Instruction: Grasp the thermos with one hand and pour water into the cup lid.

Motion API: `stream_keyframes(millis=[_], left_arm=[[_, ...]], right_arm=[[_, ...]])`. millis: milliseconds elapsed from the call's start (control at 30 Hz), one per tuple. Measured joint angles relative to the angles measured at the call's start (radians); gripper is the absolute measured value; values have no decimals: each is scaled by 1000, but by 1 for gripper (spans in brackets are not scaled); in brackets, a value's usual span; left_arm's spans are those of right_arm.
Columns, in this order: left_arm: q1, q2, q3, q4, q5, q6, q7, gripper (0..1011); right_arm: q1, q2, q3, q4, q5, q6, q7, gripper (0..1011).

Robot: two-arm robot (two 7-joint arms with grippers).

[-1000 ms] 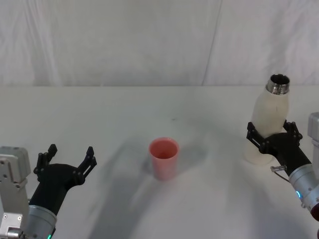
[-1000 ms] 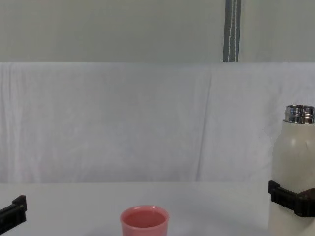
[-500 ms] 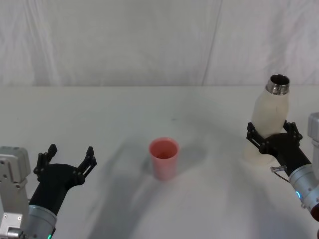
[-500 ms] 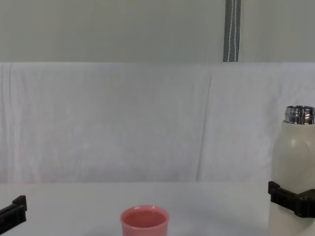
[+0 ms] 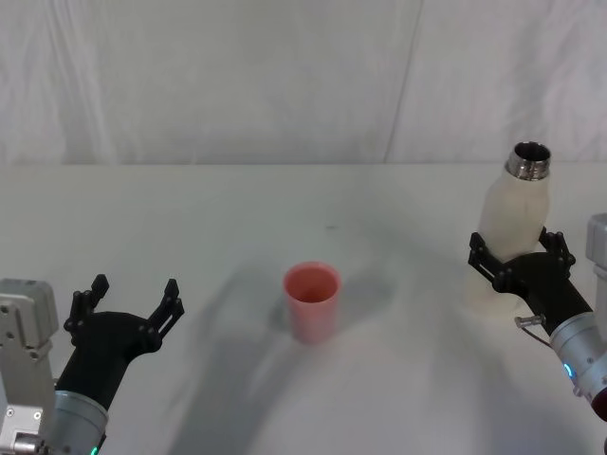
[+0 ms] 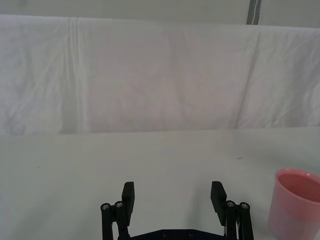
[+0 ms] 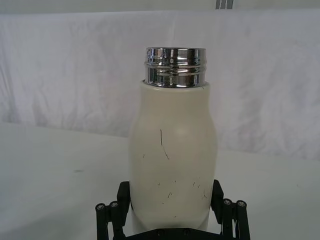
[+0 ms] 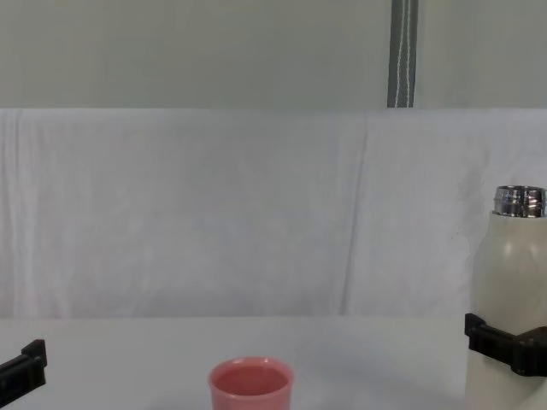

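**Almost Done**

So far, the pouring looks done. The right gripper (image 5: 515,258) has its black fingers on both sides of the thermos (image 5: 509,223), low on the bottle's body, but it has let go of it. The thermos stands straight up on the table (image 5: 285,209), over on the right side. Its shiny steel neck (image 7: 175,66) is open, with no cap on it.

The cup lid (image 5: 311,301) is a small pink cup. It sits near the middle of the table, well apart from the thermos. It stands upright with its open top facing up. I cannot tell if any water is in it.

What is left, I think: draw the open right gripper back from the thermos.

The left gripper (image 5: 128,305) waits near the table's left front, fingers spread wide, holding nothing.

The table is plain and white. A wrinkly white cloth (image 8: 214,213) hangs behind it. A grey pole (image 8: 402,53) stands up behind the cloth.
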State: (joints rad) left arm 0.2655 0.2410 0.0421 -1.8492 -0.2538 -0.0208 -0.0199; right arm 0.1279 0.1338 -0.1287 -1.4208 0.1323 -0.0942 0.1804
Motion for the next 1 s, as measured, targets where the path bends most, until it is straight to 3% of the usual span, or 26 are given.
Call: stream_keyframes(millis=[1000], left_arm=[[0,0,0,0,0,0,0,1001]], right_arm=[[-29,11,3,-47,27,25,1,1002]])
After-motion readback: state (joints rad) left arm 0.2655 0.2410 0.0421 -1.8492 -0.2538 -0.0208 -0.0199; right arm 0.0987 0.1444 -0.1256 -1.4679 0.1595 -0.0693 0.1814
